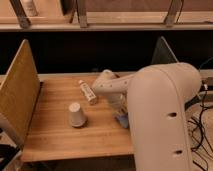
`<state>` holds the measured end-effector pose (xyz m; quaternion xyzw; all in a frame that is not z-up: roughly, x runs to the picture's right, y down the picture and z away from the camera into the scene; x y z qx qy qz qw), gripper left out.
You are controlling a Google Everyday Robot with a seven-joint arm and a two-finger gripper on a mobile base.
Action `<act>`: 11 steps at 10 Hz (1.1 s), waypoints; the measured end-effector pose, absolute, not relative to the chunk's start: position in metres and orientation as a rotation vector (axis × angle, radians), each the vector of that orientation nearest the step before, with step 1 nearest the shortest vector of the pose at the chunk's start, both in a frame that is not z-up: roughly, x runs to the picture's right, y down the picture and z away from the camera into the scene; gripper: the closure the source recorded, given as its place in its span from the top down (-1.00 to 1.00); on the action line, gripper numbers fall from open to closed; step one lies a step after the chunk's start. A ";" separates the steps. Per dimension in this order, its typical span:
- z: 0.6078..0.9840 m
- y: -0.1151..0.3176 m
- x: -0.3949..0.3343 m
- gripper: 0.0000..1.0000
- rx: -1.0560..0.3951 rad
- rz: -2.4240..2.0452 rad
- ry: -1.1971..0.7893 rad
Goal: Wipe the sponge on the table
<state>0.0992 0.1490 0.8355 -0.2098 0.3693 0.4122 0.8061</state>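
Well, the big white arm [160,110] fills the right side of the view and reaches in over the table [55,135]. It bends at a round joint and then points down. The gripper [119,111] is at its low end, close to the right side of the wooden top, and the arm hides part of it. Its fingers are squeezed together. The sponge [121,120] is a small blue bit right under the gripper tip. Only a corner of it shows, so I cannot tell if the fingers pinch it or just press on it. A white cup [76,115] stands upside down on the table, to the left of the gripper and apart from it. A white bottle [88,92] lies on its side behind the cup, close to the arm's round joint. A yellow side panel [20,87] stands up along the left edge of the table. A grey panel [163,50] stands at the back right. Dark cables [202,130] hang on the far right. A shelf [110,22] runs across the top.
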 end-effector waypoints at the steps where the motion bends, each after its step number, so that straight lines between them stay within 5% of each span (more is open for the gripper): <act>1: 0.832 0.161 0.086 -0.84 -0.477 0.840 0.776; 7: 0.833 0.185 -0.020 -0.84 -0.574 0.686 0.599; 11: 0.852 0.157 -0.062 -0.84 -0.464 0.637 0.527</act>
